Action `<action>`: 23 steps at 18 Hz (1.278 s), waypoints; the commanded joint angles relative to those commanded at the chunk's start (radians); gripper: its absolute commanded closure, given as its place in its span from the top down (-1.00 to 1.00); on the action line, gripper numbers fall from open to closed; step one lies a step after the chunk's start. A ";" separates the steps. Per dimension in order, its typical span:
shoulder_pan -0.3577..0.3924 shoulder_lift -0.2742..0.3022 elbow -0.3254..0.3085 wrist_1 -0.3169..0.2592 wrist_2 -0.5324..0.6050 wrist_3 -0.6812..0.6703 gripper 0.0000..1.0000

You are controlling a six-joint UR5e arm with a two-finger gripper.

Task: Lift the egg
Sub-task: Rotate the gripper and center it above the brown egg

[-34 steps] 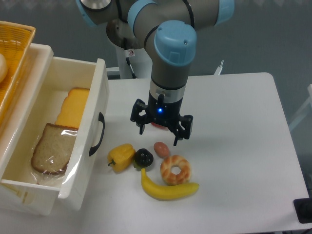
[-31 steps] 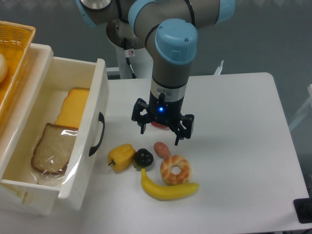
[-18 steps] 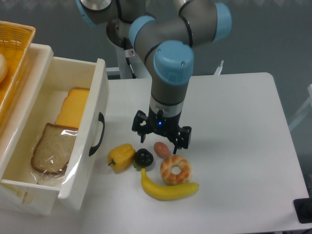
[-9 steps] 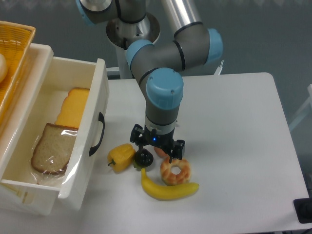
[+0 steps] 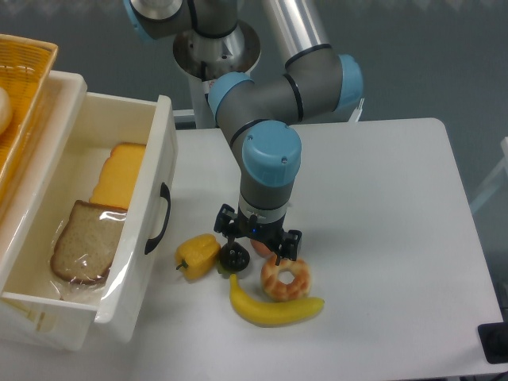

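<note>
Only one view here, the fixed camera looking down at the surface [image 5: 381, 206]. The gripper [image 5: 256, 244] is still well above the cluster of food, and the fingers [image 5: 278, 252] look spread apart, one on each side of the egg [image 5: 260, 248]. They don't touch it yet. Nothing is clamped that I can see.

Progress: I'd say the approach is still under way and the actual grab is yet to come. The egg sits on the surface, not lifted. Left to do, by my guess: come down to it, squeeze on it, then raise it clear.

The egg itself is mostly hidden. Just a small reddish-pink sliver peeks out between the fingers, right under the wrist. It looks smooth and rounded, and that's about all I can say.

Below the fingers it's crowded. The dark fruit [image 5: 233, 256] is just beside the one finger, but well below it. The donut [image 5: 286, 278] is just in front of the other finger. The banana [image 5: 274, 308] lies beyond those two, toward the camera, and the yellow pepper [image 5: 197, 253] is out past the dark fruit. The open drawer [image 5: 147, 190], with bread in it, is well off to that same side.

Tight fit, so bumping the neighbours looks like a real risk.
</note>
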 joint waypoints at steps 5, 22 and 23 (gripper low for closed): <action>0.015 0.006 -0.048 0.002 0.000 0.120 1.00; 0.045 -0.020 -0.029 -0.005 0.110 0.848 1.00; 0.043 -0.020 -0.029 -0.003 0.123 0.867 1.00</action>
